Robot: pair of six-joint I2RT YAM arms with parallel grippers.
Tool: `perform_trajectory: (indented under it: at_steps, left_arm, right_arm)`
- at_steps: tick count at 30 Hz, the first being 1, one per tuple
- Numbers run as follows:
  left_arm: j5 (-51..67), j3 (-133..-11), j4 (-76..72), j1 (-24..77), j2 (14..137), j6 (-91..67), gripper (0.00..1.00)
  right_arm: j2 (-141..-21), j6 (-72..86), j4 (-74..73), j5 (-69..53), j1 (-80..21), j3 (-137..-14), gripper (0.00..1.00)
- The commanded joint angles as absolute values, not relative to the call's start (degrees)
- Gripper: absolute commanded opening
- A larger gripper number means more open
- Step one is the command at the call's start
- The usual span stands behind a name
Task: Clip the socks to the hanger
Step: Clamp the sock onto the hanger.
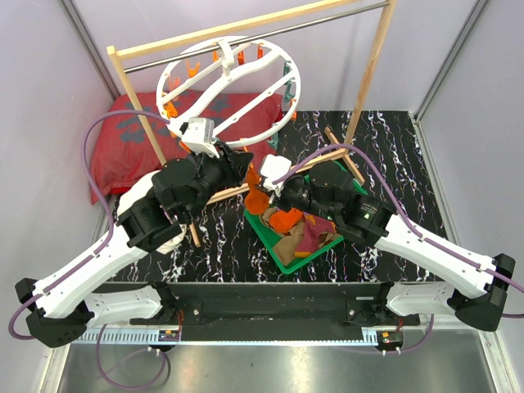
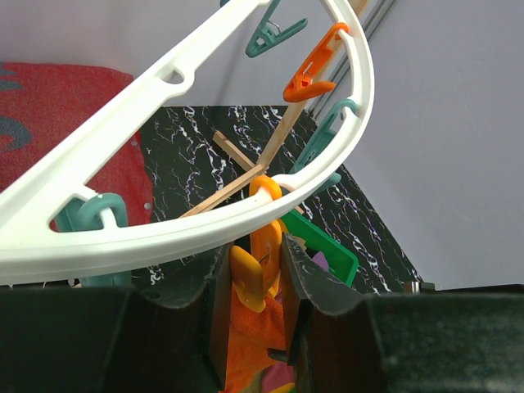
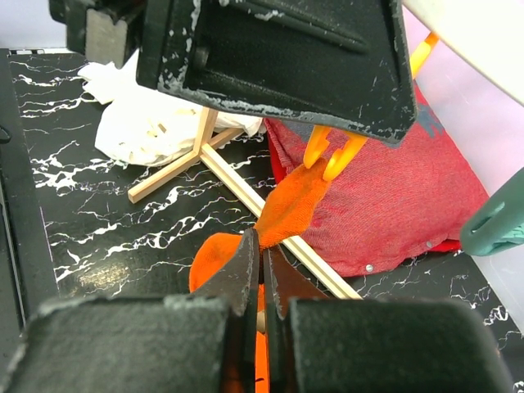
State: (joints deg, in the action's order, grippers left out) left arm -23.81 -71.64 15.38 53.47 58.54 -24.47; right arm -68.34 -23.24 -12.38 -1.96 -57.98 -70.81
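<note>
We see the black marbled table (image 1: 393,164) with a wooden-post rack (image 1: 372,61) standing toward its far edge. The round white hanger (image 2: 164,237) hangs tilted from the rack's metal bar, above the far left part of the table. A red cushion (image 1: 123,155) lies in the far left corner. A white cloth (image 3: 155,123) lies crumpled by the rack's wooden foot.

Near the middle of the table, toward the near edge, a green tray (image 2: 327,246) holds the remaining socks (image 1: 307,233) in a loose heap.

The left gripper (image 2: 258,274) is raised to the ring's lower rim. Its fingers are pressed on either side of an orange clip (image 3: 332,151) that hangs from the ring. Just below it, the right gripper (image 3: 262,262) has its fingers pinched together on an orange sock (image 3: 291,209), which it holds above the tray. The sock's upper end reaches the clip's lower tips. We cannot tell whether the clip bites it.
</note>
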Motion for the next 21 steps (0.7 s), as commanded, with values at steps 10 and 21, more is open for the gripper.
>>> perform_trajectory:
  at_steps: [10, 21]
  left_arm:
    - [-23.1, -72.5, 15.1, 53.4, 58.8, -24.3, 0.0]
    - [-24.4, -72.9, 13.8, 53.4, 58.6, -25.0, 0.0]
  right_arm:
    - [-67.9, -26.7, -11.6, 1.6, -58.6, -73.7, 0.0]
    - [-68.3, -26.5, -13.4, 0.2, -58.5, -73.4, 0.0]
